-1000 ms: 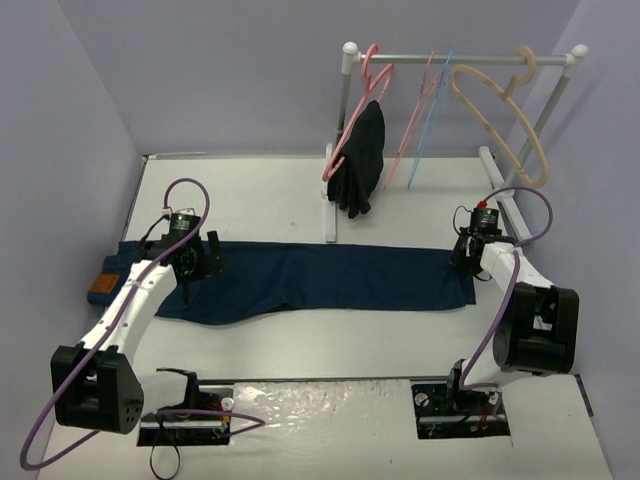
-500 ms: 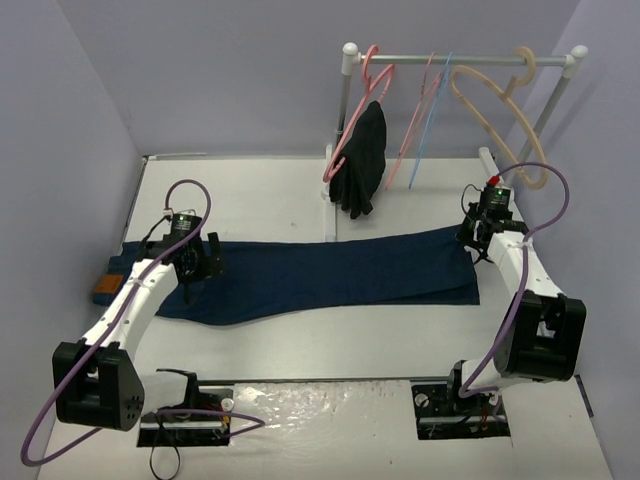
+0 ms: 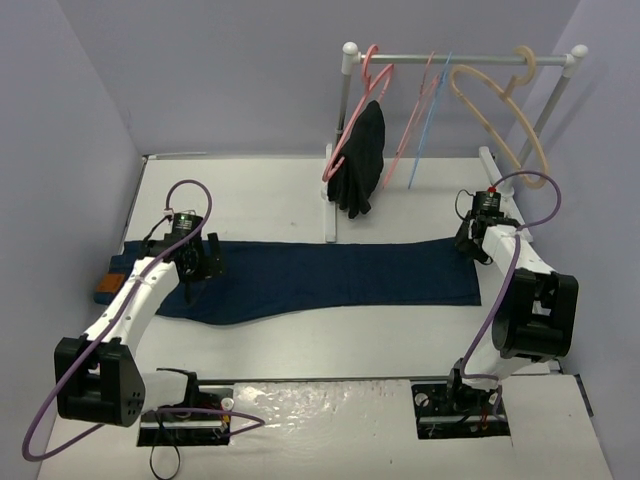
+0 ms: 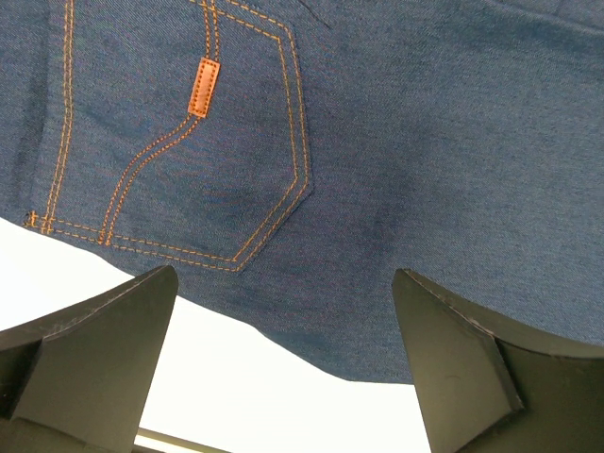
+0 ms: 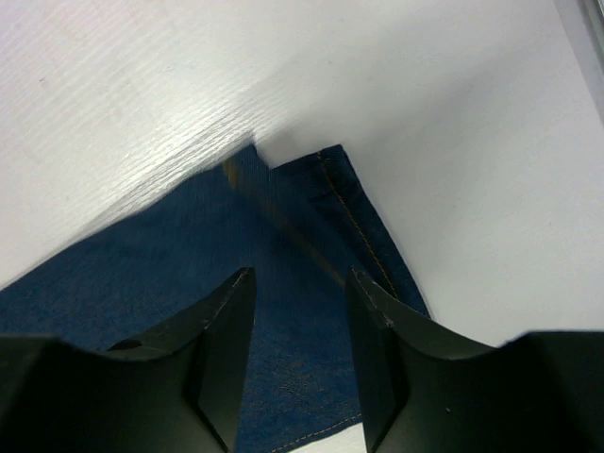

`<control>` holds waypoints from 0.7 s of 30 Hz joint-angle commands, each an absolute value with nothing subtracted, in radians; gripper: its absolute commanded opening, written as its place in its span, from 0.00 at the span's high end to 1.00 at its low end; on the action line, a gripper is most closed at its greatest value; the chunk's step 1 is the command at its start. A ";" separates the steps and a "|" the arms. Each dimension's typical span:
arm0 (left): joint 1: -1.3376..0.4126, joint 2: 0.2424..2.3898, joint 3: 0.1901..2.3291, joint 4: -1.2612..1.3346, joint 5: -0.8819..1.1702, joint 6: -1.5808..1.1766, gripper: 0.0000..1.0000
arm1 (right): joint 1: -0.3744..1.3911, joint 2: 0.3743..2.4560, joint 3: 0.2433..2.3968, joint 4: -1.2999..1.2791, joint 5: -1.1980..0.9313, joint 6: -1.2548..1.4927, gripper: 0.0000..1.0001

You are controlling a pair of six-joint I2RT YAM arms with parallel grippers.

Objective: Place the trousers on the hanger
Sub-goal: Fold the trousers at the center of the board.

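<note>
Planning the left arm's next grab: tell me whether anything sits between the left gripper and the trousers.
Nothing visible does. The left gripper hangs open right over the trousers, by the back pocket.

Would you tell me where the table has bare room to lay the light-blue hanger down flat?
There are two bare patches. One is the back-left table, between the trousers and the rear wall, left of the rack. The other is the near strip between the trousers and the arm bases. The back right is crowded, under the rack with its black garment, beside the right gripper.
</note>
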State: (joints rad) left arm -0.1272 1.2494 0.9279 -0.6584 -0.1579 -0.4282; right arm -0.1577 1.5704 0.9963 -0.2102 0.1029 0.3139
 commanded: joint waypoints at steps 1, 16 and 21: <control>-0.129 1.255 0.974 -0.667 -0.184 -0.422 0.03 | -0.163 1.552 1.067 -0.249 0.252 0.336 0.47; -0.129 1.266 0.979 -0.670 -0.179 -0.423 0.03 | -0.161 1.537 0.866 -0.147 0.030 0.481 0.44; -0.130 1.262 0.977 -0.671 -0.184 -0.423 0.03 | -0.162 1.486 0.787 -0.140 0.085 0.543 0.45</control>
State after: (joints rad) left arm -0.1272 1.2709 0.9279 -0.6693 -0.1623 -0.4282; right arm -0.1577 1.5605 0.8199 -0.1734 0.0527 0.4559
